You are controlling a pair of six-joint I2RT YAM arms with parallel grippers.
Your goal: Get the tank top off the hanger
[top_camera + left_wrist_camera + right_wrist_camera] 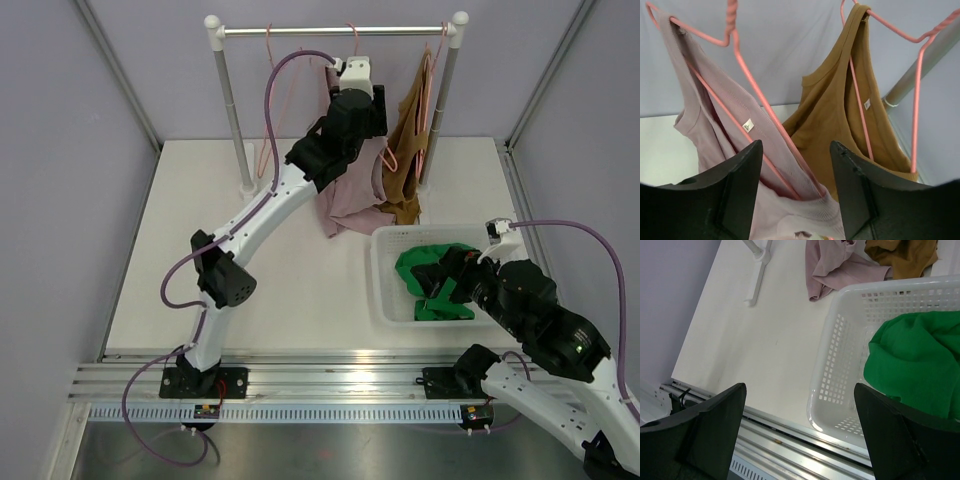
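Observation:
A mauve tank top [345,205] hangs on a pink wire hanger [755,85] from the rack rod [335,31]; its hem pools on the table. In the left wrist view the mauve top [715,130] fills the left side. My left gripper [796,200] is raised into it from below, near the rod in the top view [358,95]. It is open, with the top's ribbed neckline and the hanger's wires between the jaws. My right gripper [800,430] is open and empty, above the basket [385,290].
A brown tank top [835,110] hangs on a second pink hanger [915,100] just right of the mauve one. An empty pink hanger [268,100] hangs at the rod's left. The white basket [840,340] holds a green garment [915,355]. Rack posts [232,110] stand at the back.

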